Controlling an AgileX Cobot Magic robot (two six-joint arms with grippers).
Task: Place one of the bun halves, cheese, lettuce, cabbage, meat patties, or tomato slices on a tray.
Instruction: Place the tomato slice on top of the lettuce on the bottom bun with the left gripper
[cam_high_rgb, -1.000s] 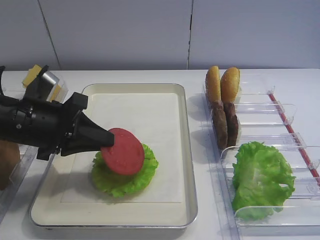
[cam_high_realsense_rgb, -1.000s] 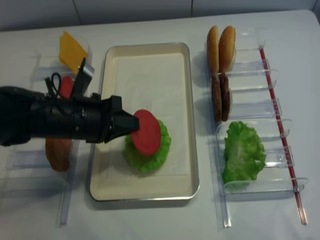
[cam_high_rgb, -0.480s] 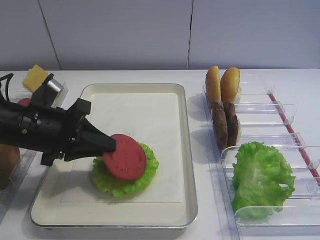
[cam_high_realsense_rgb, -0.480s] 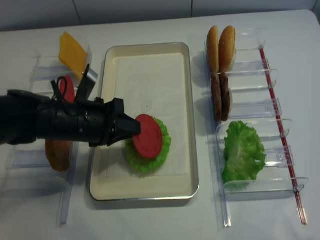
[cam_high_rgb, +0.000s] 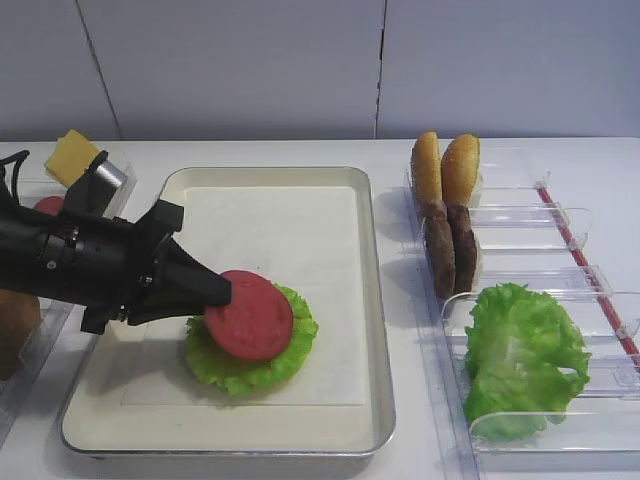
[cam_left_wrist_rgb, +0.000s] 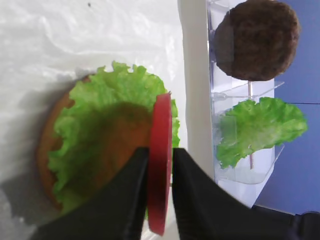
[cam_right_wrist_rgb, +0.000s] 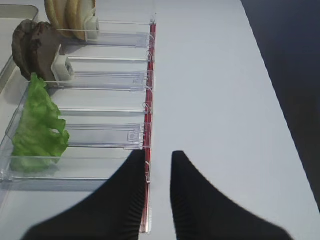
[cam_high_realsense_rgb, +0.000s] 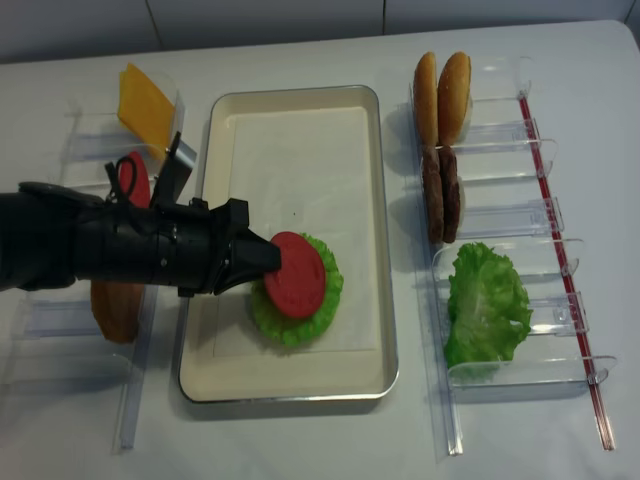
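The tray (cam_high_rgb: 365, 300) was seen on the white table (cam_high_realsense_rgb: 320, 440), with a lettuce leaf (cam_high_rgb: 250, 360) lying on a bun on its paper liner (cam_high_rgb: 300, 240). A tomato slice (cam_high_rgb: 249, 315) was held just over that leaf, gripped at its edge by the left gripper (cam_left_wrist_rgb: 160, 167). The right gripper (cam_right_wrist_rgb: 158, 165) was kept partly open, with nothing between its fingers, beside the clear bins (cam_right_wrist_rgb: 100, 80).
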